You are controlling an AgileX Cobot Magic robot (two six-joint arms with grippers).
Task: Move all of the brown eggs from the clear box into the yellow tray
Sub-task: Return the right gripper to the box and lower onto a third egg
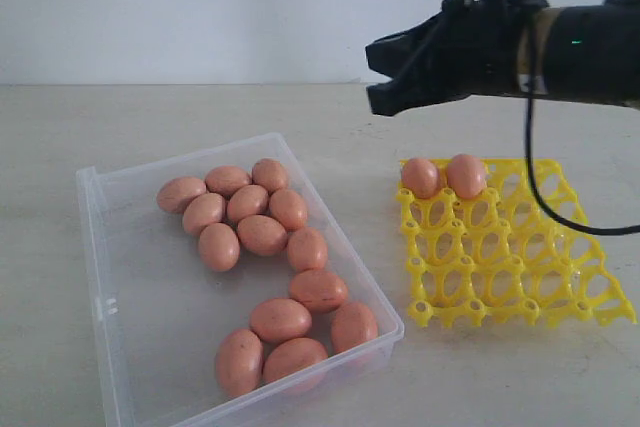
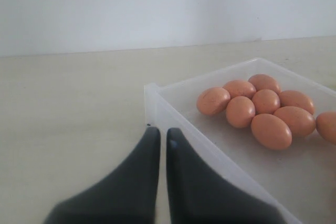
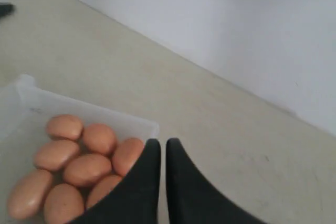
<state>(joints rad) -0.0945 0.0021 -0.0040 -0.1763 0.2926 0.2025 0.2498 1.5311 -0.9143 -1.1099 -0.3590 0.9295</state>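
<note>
1. On the pale tabletop (image 1: 300, 112), toward the left as seen from the room, lies a large, shallow, rectangular clear box (image 1: 100, 247) of transparent plastic, open at the top.
2. Fourteen smooth, oval, orange-brown eggs (image 1: 262, 235) lie loose in the clear box: nine bunched toward its far end, five toward its near right corner.
3. A bright yellow tray (image 1: 520, 282) of open plastic lattice cups stands to the right of the box, apart from it.
4. Two more brown eggs (image 1: 420, 177) sit side by side in the tray's far row, at its left corner.
5. The black right gripper (image 1: 372, 72) (image 3: 158, 142) hangs above the table, over the gap between box and tray. Its claw is closed and holds nothing.
6. The black left gripper (image 2: 158, 131) hangs above the table, just outside a corner of the box. Its claw is closed to a thin slit and holds nothing.
</note>
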